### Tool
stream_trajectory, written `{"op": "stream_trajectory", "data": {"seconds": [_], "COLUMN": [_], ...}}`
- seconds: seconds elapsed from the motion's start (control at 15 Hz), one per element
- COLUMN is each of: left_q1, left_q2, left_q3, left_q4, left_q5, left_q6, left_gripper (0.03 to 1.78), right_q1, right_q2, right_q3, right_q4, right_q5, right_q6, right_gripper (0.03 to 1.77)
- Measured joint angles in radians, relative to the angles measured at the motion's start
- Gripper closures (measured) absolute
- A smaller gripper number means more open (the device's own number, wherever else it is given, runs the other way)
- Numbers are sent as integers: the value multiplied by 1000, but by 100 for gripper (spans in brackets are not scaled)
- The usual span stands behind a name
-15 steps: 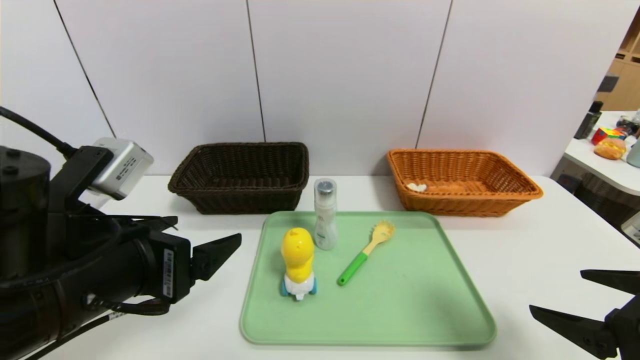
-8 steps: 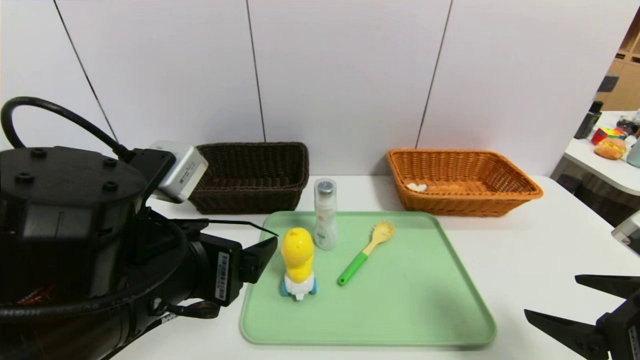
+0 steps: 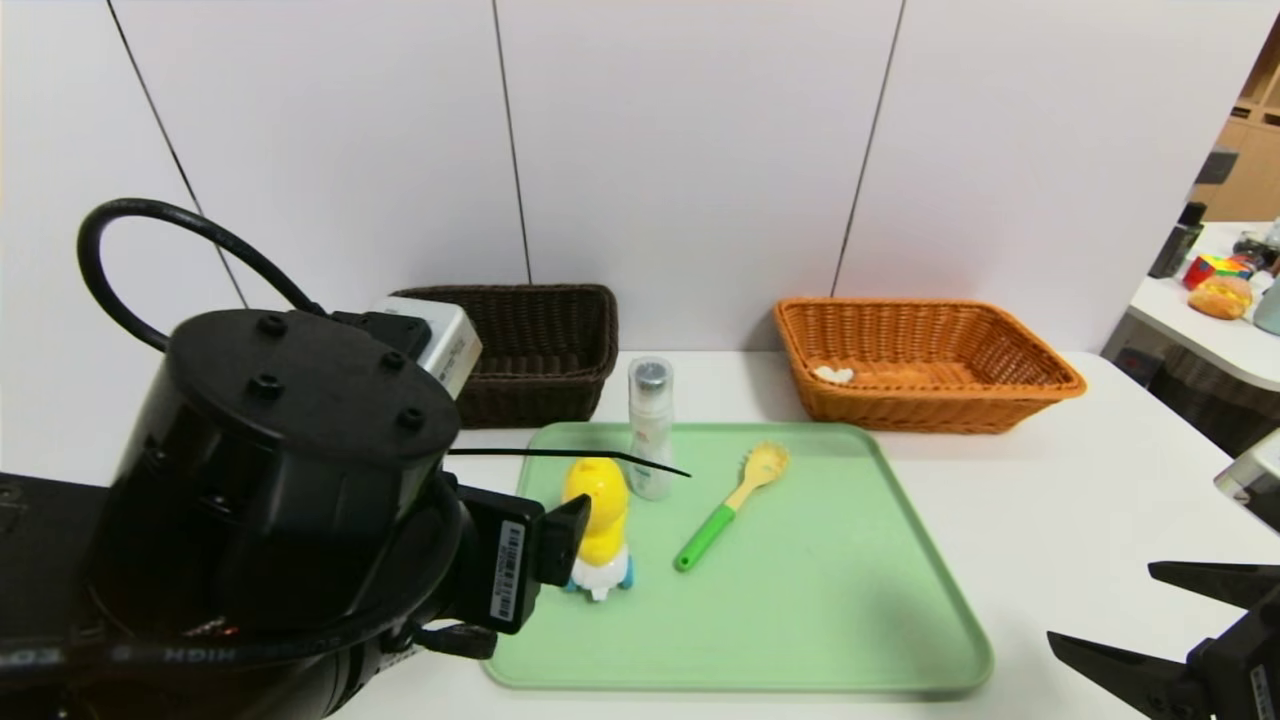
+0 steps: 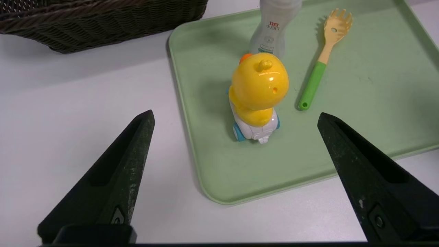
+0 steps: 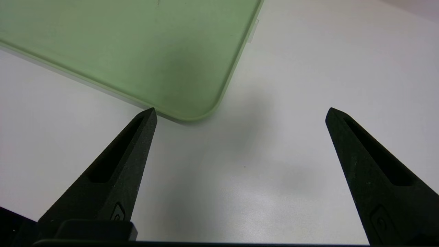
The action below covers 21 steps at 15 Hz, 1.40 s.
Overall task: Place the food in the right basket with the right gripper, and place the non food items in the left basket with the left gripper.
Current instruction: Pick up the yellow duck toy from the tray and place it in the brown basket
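1. The black left gripper (image 4: 236,115), fingers wide apart and holding nothing, hovers by the yellow-and-white plastic duck toy (image 4: 259,89), upright on the green tray (image 4: 212,171); picking it seems the step.
2. Next: descend, straddle, close.
3. The black right gripper (image 5: 241,109) idles beyond the tray's near-right corner, spread wide, empty.

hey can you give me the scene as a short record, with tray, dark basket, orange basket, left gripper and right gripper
tray: yellow toy, bottle, green-handled utensil
dark basket: left of orange basket, interior partly hidden
orange basket: small white item inside
left gripper: open, above tray's left side
right gripper: open, near tray's near right corner
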Motion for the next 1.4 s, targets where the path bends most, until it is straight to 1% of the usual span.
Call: {"op": "stream_trajectory", "data": {"seconds": [0.2,0.33,0.47,0.67,1.2,1.4], "left_q1": [-38,-61,-73,-83,-75,-50], "left_q2": [39,64,91,137,234,258], "left_q3": [-52,-74,-95,-137,-171,-186], "left_q4": [68,87,92,125,126,121], "left_q5": [23,43,48,50,67,67], "left_q6": [-34,-49,-56,-98,-142,-149], "left_gripper": [12,12,12,12,12,12], "right_q1": [0,-1,-1,-4,-8,-8], "right_q2": [-1,-2,-3,-4,-10,-16], "right_q3": [9,15,24,32,40,44], "right_q4": [0,-1,-1,-5,-4,-4], "right_q5": [0,0,0,0,0,0], "right_q6": [0,0,0,0,0,0], "right_gripper": [11,11,11,11,10,10]}}
